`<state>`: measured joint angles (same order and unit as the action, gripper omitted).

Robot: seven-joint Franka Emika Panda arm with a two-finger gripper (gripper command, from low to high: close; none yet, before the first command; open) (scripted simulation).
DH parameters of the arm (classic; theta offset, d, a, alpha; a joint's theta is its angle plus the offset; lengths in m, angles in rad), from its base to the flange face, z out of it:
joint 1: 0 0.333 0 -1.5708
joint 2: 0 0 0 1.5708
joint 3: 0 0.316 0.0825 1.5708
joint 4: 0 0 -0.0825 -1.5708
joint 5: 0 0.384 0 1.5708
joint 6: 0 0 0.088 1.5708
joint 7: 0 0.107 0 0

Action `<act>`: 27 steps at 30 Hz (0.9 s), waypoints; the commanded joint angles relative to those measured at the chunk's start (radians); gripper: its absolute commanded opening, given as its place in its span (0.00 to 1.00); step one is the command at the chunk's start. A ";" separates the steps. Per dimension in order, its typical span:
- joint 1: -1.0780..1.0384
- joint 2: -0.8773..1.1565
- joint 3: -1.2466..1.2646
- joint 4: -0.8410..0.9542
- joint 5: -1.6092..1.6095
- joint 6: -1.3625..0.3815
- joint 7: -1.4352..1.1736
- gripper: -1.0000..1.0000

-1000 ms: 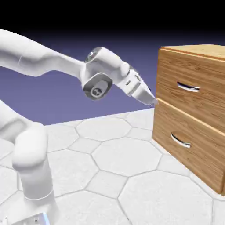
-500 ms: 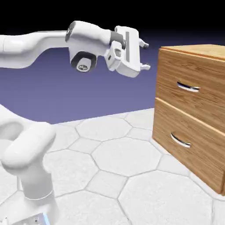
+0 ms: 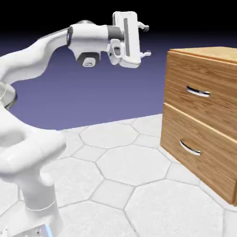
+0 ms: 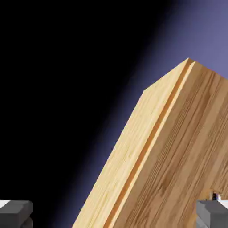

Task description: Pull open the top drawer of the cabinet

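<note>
Floor of pale hexagonal tiles (image 3: 115,171) is stretching out under a blue-violet backdrop that is fading to black overhead. Standing at the exterior view's right is the boxy light-brown wood-grain cabinet (image 3: 227,55), its top drawer (image 3: 185,76) sitting flush and closed, a small curved silver bar handle (image 3: 198,92) on its front. The white arm's two-finger gripper (image 3: 146,40) is hanging high, apart from the cabinet, jaws spread wide and holding nothing.

The floor (image 3: 125,162) is white, marked off in large hexagonal tiles with thin grey seams. Behind it the backdrop (image 3: 92,92) glows blue-violet low down and fades to black at the top.
</note>
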<state>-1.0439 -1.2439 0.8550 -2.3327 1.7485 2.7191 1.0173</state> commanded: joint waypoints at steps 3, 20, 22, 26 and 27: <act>-0.079 -0.050 0.064 0.036 0.131 -0.024 0.021 0.50; -0.525 -0.335 0.425 0.237 0.870 -0.158 0.137 0.50; -0.578 -0.369 0.468 0.261 0.957 -0.174 0.151 0.50; -0.646 -0.393 0.503 0.316 1.027 -0.177 0.166 0.50; -0.674 -0.391 0.504 0.352 1.028 -0.168 0.170 0.50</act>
<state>-1.7174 -1.6352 1.3587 -1.9803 2.7764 2.5510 1.1876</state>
